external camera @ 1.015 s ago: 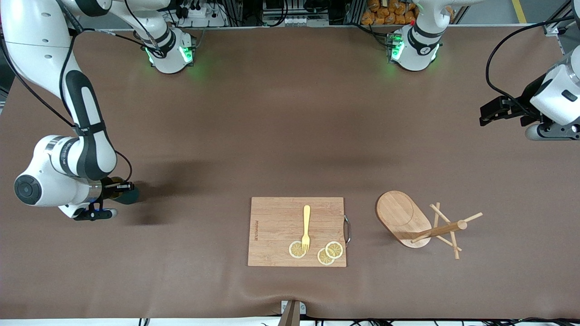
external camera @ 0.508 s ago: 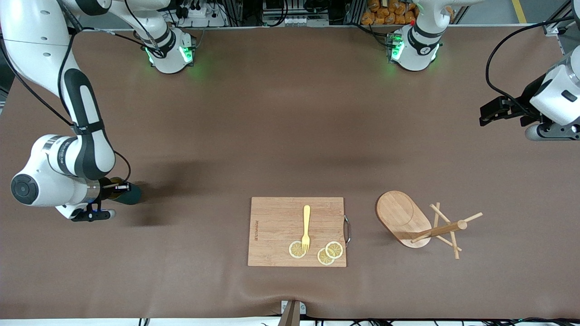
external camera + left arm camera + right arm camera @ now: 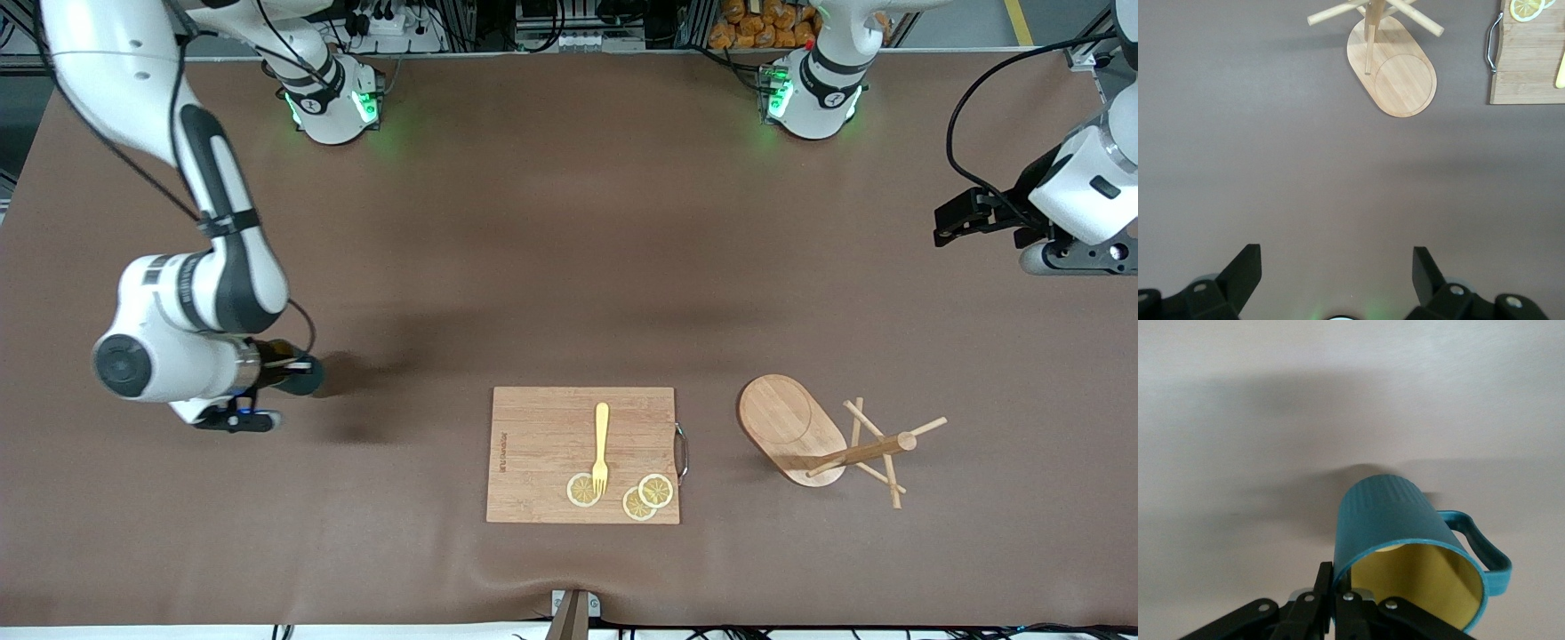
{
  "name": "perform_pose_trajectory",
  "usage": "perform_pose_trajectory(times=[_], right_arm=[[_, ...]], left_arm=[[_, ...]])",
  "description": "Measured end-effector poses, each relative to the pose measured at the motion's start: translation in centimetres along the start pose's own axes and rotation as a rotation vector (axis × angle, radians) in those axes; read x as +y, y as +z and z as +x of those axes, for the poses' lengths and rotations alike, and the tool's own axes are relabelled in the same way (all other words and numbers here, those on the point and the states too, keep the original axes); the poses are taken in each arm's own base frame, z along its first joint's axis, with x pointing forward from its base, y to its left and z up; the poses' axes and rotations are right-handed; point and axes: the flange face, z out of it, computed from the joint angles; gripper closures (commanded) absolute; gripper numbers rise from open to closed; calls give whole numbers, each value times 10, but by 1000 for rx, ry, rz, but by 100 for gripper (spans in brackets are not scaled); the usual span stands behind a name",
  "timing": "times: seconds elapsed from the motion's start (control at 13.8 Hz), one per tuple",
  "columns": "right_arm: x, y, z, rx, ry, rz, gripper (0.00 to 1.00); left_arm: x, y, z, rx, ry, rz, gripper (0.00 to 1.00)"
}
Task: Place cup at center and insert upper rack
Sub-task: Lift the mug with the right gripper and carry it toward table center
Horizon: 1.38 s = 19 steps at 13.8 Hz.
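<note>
one cup (image 3: 1405,540), clamped at its rim by the right gripper (image 3: 1338,590), hangs over bare table toward the right arm's end. left gripper (image 3: 1337,267): fingers spread, holding nothing, waiting. one upper rack (image 3: 831,442) stands upright beside one cutting board (image 3: 542,444) carrying one fork (image 3: 601,447) and three lemon slices (image 3: 655,490).

A wide brown tabletop (image 3: 551,249) carries just two things directly on it. A rectangular wooden cutting board (image 3: 542,444) lies flat toward the front camera's edge, about midway along, with a metal handle (image 3: 682,452) on the end facing the left arm's side. Near it, toward the left arm's end, a wooden mug tree (image 3: 827,440) stands upright, its oval base (image 3: 782,422) flat on the brown surface and its pegs up in the air.
</note>
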Motion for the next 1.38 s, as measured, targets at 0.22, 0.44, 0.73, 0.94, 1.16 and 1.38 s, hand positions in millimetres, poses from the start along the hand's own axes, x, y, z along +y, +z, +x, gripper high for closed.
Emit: perform_pose_trajectory(times=[0.22,0.44,0.73,0.94,1.16,1.38], right_arm=[[-74,-1,-22,-16,37,21,100],[-150,4,-52,-30,62,33,100],[-235,13,-95,-20,127,3,100],[-298,17,-135,8,170,-6,100],[-356,26,-174,66,227,22,100],[-395,51,-203,72,287,8,100]], left_arm=[[-1,0,0,0,-2,0,0],[-1,0,0,0,-2,0,0],[-2,0,0,0,-3,0,0],[-1,0,0,0,-2,0,0],[0,0,0,0,-1,0,0],[0,0,0,0,0,0,0]])
